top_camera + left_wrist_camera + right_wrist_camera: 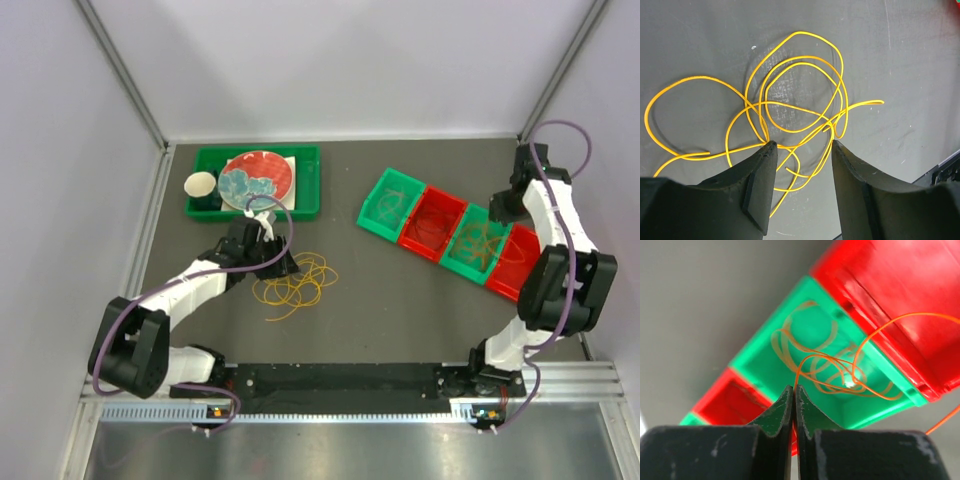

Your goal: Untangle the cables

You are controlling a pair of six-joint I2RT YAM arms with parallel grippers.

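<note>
A tangle of yellow cable lies on the dark table; it also shows in the left wrist view as several overlapping loops. My left gripper is open just above the far edge of this tangle, with strands between the fingers and nothing gripped. My right gripper is shut on a thin orange cable. It holds that cable above a green bin whose floor holds paler cable loops. In the top view that bin holds tangled cable.
Four bins stand in a diagonal row at the right: green, red, green, red. A green tray at the back left holds a red plate and a white cup. A black rail runs along the near edge.
</note>
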